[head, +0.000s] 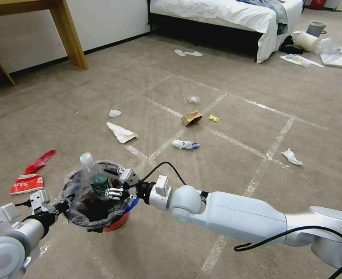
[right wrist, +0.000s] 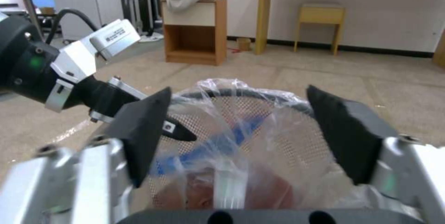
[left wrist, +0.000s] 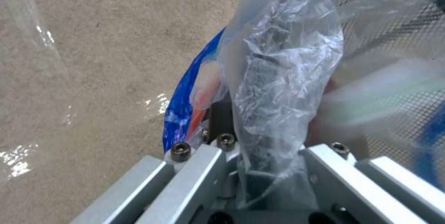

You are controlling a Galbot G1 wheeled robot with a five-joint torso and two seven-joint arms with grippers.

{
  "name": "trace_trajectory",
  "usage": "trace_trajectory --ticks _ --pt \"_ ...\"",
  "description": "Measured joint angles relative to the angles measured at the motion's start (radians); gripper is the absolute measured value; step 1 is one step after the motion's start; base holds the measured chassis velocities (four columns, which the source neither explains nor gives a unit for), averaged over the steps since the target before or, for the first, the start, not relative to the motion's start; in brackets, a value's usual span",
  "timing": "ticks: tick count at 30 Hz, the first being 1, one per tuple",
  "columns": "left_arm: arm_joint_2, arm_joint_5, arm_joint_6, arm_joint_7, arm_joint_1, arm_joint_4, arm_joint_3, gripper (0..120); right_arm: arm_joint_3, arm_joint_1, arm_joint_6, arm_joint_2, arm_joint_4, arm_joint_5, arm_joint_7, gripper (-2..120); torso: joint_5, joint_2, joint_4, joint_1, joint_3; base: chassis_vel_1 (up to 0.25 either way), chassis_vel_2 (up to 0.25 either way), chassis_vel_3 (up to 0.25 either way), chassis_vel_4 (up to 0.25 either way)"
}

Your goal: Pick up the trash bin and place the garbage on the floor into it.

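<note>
1. The trash bin [head: 95,201] is hanging above the carpet, held at its rim by the left tool [head: 58,205], which is sitting clamped on the liner and rim on the side nearest the red wrappers.
2. Inside the trash bin a clear plastic bottle [head: 90,170] is standing tilted, its white cap poking above the rim; dark reddish contents are lying beneath it under the clear liner.
3. The right tool [head: 114,182] is hovering over the bin's mouth, its jaws spread wide and gripping nothing.
4. The right wrist view is showing those two black pads [right wrist: 141,130] parted with the lined bin mouth between them, and the left tool on the far rim.
5. The left wrist view is showing the crumpled clear liner [left wrist: 278,78] pinched between the left tool's jaws, with a blue bag edge [left wrist: 185,102] just beside it.
6. Beyond the trash bin, the head view is showing loose garbage on the floor: two red wrappers [head: 29,178], about five white scraps including a folded paper [head: 121,133], one brown carton [head: 191,118] and one yellow wrapper [head: 213,118].
</note>
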Motion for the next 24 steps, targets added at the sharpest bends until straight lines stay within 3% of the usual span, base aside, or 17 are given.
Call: trace_trajectory --ticks 4,12,14,15,17,18,20,21,23,24 --pt "-0.005 0.003 -0.001 0.000 0.006 -0.004 -0.003 1 0.004 -0.006 0.002 0.003 0.004 -0.003 0.000 96 0.0000 0.000 0.0000 0.000 0.000 0.000 0.000 0.000 0.000" --pt "-0.010 0.007 -0.001 0.000 0.016 -0.011 -0.008 1 0.100 -0.037 0.008 0.011 0.035 0.020 0.019 100 0.0001 0.000 0.0004 0.000 0.000 0.000 0.000 0.000 0.000" --pt "-0.013 0.011 -0.002 0.001 0.019 -0.016 -0.011 1 0.246 -0.094 0.008 0.007 0.075 0.054 0.030 100 0.0001 0.000 0.0003 0.000 0.000 0.000 0.000 0.000 0.000" --pt "-0.013 0.011 -0.002 0.001 0.019 -0.016 -0.011 1 0.246 -0.094 0.008 0.007 0.075 0.054 0.030 100 0.0001 0.000 0.0003 0.000 0.000 0.000 0.000 0.000 0.000" --pt "-0.018 0.019 -0.004 0.006 0.024 -0.017 -0.014 1 0.436 -0.186 0.002 -0.037 0.123 0.081 0.033 100 0.0002 0.000 0.0002 0.000 0.000 0.000 0.000 0.000 0.000" --pt "-0.018 0.019 -0.004 0.006 0.024 -0.017 -0.014 1 0.436 -0.186 0.002 -0.037 0.123 0.081 0.033 100 0.0002 0.000 0.0002 0.000 0.000 0.000 0.000 0.000 0.000" --pt "-0.021 0.023 -0.005 0.008 0.026 -0.019 -0.016 1 0.594 -0.274 -0.001 -0.095 0.172 0.079 0.023 100 0.0003 0.000 0.0000 0.000 0.000 0.000 0.000 0.000 0.000" --pt "-0.021 0.023 -0.005 0.008 0.026 -0.019 -0.016 1 0.594 -0.274 -0.001 -0.095 0.172 0.079 0.023 100 0.0003 0.000 0.0000 0.000 0.000 0.000 0.000 0.000 0.000" --pt "-0.028 0.023 -0.005 0.009 0.025 -0.025 -0.020 1 0.773 -0.403 -0.005 -0.136 0.250 0.043 0.017 100 0.0006 0.000 -0.0001 0.000 0.000 0.000 0.000 0.000 0.000" --pt "-0.028 0.023 -0.005 0.009 0.025 -0.025 -0.020 1 0.773 -0.403 -0.005 -0.136 0.250 0.043 0.017 100 0.0006 0.000 -0.0001 0.000 0.000 0.000 0.000 0.000 0.000"
